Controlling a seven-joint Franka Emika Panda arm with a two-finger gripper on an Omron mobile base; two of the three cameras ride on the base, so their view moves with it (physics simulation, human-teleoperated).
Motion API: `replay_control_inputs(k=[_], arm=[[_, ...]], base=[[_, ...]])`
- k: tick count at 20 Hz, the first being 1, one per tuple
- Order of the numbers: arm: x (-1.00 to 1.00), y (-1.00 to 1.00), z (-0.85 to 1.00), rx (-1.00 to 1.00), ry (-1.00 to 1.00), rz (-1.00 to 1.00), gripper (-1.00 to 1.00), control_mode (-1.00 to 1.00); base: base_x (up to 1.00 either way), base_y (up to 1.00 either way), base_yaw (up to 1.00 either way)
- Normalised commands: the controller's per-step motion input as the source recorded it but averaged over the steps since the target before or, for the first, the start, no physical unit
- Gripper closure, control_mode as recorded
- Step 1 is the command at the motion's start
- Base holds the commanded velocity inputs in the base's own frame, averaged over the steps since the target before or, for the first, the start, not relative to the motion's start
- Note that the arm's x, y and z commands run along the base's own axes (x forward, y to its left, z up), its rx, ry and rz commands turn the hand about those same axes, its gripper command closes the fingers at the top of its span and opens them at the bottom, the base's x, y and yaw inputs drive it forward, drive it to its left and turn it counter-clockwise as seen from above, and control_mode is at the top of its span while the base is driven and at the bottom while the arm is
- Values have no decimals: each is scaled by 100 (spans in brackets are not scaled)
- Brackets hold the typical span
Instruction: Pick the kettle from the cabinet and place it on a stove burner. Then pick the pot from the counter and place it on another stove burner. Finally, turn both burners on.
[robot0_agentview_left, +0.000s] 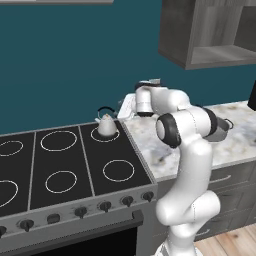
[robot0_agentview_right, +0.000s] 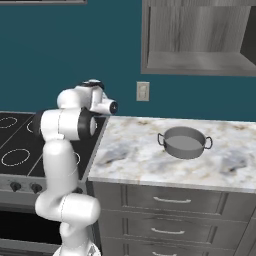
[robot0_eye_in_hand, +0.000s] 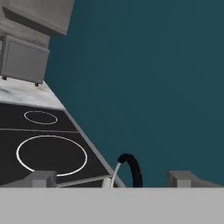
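Note:
The small white kettle (robot0_agentview_left: 106, 125) stands upright on the back right burner (robot0_agentview_left: 105, 136) of the black cooktop (robot0_agentview_left: 88, 165). My gripper (robot0_agentview_left: 124, 108) hovers just right of it and a little above, open and holding nothing. In the hand view the kettle's black arched handle (robot0_eye_in_hand: 131, 169) rises low between the two spread fingertips (robot0_eye_in_hand: 43, 178), with my gripper (robot0_eye_in_hand: 113, 179) beside it but not touching. The grey pot (robot0_agentview_right: 184, 142) sits on the marble counter (robot0_agentview_right: 130, 145), far from the hand; in the left base view the pot (robot0_agentview_left: 226, 123) is mostly hidden behind my arm. The cabinet (robot0_agentview_right: 195, 45) niche hangs above.
Other white burner rings (robot0_agentview_left: 118, 170) lie free on the cooktop, with a row of dark knobs (robot0_agentview_left: 105, 205) along its front. A wall outlet (robot0_agentview_right: 143, 91) sits above the counter. Drawer fronts with silver pulls (robot0_agentview_right: 172, 201) run below the counter.

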Motion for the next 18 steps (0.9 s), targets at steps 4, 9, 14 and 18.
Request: replay_control_inputs(k=[4, 9, 14, 18], arm=[[-64, 0, 15, 0, -2, 2, -100, -100], [-57, 0, 36, 0, -4, 0, -100, -100], [-43, 0, 50, -3, -6, 0, -100, -100], [-42, 0, 41, -6, -4, 0, -100, -100]], base=[[0, 0, 0], [0, 0, 0], [0, 0, 0], [0, 0, 0]])
